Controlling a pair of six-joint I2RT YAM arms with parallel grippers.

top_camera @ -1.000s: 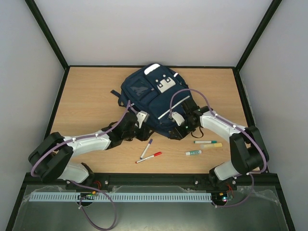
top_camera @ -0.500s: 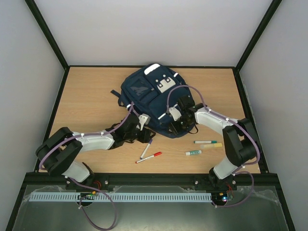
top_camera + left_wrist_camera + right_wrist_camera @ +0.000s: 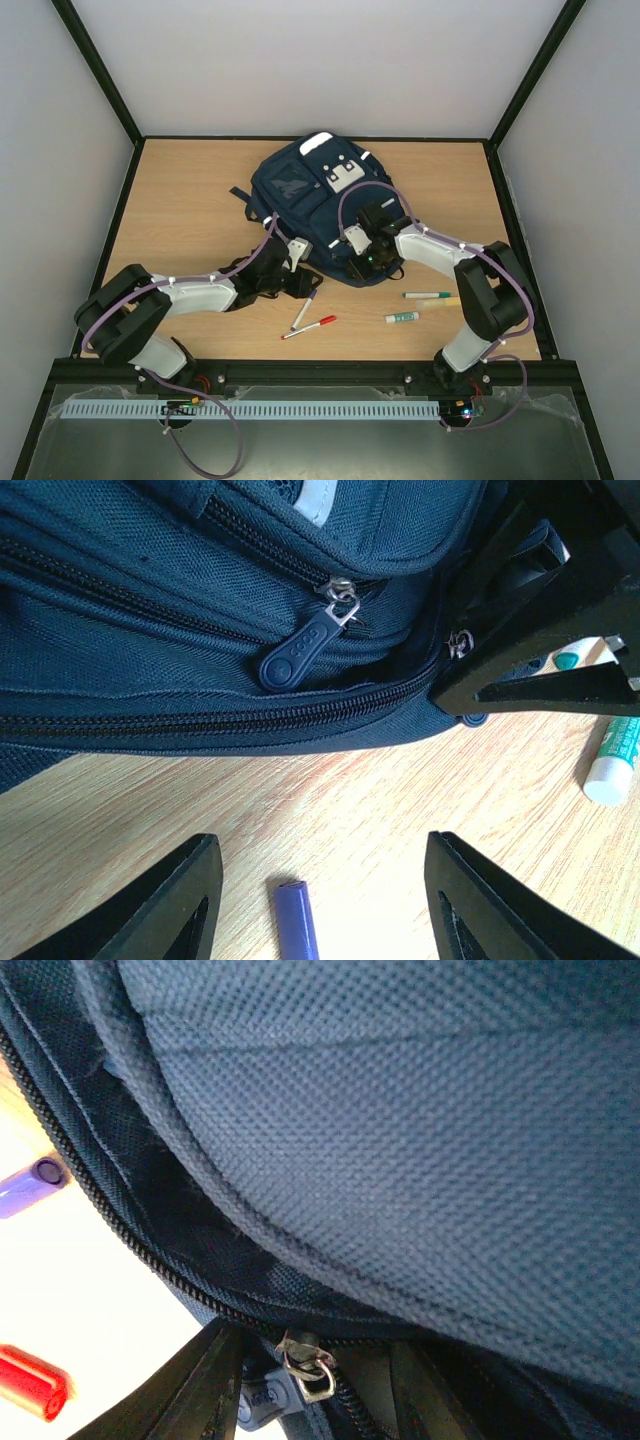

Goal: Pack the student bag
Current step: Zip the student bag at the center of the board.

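The student bag [image 3: 318,205], a navy backpack with a white stripe and white patches, lies flat mid-table. Its zipped lower edge fills the left wrist view [image 3: 200,600], where a blue zipper pull [image 3: 305,650] hangs. My left gripper [image 3: 306,284] is open and empty just off the bag's near edge, over the tip of a purple pen [image 3: 297,920]. My right gripper [image 3: 366,263] is at the bag's near right corner. Its jaws stand apart on either side of a metal zipper slider [image 3: 305,1360], whose blue pull tab [image 3: 262,1400] is by the left finger.
On the table near the bag lie a purple pen [image 3: 304,309], a red pen [image 3: 310,327], a green marker [image 3: 427,295], a pale yellow stick [image 3: 443,302] and a green-and-white glue stick [image 3: 402,317]. Black frame rails border the table.
My right gripper has moved left along the bag's near edge and in to the zipper. My left gripper shifted slightly right, then held still.
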